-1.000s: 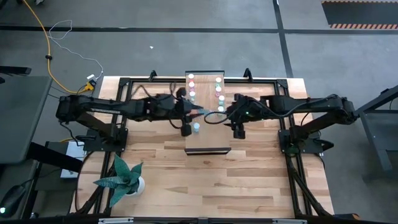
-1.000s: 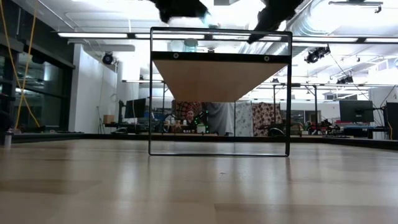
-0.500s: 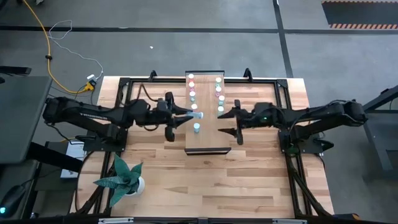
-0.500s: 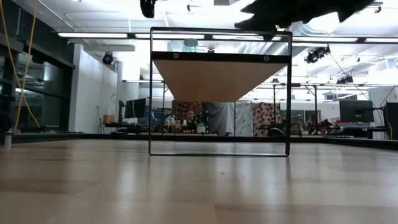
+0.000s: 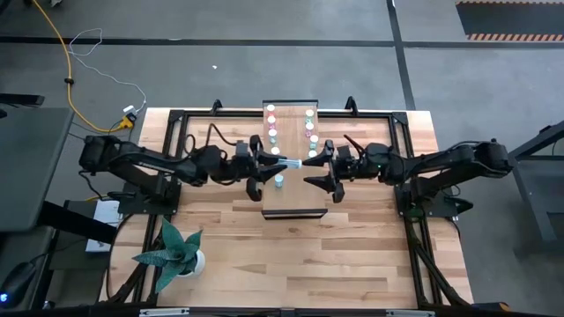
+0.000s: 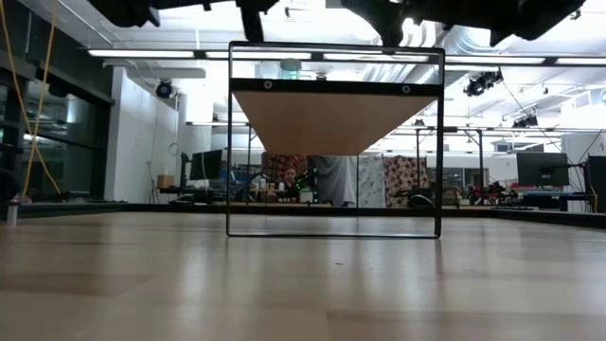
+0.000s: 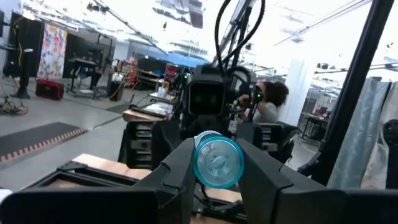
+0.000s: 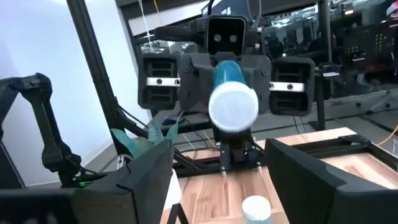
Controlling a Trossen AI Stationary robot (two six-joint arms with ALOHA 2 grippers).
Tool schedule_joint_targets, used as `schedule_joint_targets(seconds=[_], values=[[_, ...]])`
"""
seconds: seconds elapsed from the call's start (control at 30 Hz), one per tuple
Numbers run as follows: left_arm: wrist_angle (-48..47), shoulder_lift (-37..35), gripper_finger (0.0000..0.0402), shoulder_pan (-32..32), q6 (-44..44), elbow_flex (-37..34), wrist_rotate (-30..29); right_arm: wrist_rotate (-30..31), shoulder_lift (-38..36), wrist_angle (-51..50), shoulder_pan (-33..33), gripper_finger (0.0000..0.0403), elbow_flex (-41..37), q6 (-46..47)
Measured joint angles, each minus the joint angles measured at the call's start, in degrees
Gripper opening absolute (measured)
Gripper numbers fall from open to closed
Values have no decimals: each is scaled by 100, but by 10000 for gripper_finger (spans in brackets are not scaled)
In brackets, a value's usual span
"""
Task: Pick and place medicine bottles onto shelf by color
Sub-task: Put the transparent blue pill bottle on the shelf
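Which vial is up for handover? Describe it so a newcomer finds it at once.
Start at the raised shelf mid-table. Above its middle the two end effectors meet, and the left end effector holds a blue vial level. It alone lies sideways in the air; the other vials stand upright.

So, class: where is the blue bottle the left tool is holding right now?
In the high view the blue bottle is held sideways in the left tool above the middle of the shelf, between the two rows of bottles, its white cap pointing at the open right tool.
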Motion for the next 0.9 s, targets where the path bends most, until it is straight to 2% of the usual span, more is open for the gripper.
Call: schedule_joint_targets(seconds=[0.4, 0.57, 0.73, 0.9], values=[[-20, 170, 86, 0, -261, 158, 9, -56, 5, 336, -84, 285, 53, 70], [22, 230, 86, 0, -408, 163, -142, -212, 114, 386, -82, 289, 219, 263], [6, 351, 86, 59, -608, 196, -95, -152, 477, -224, -131, 289, 655, 230], [-40, 351, 86, 76, -620, 196, -94, -154, 534, -282, -160, 289, 841, -12]])
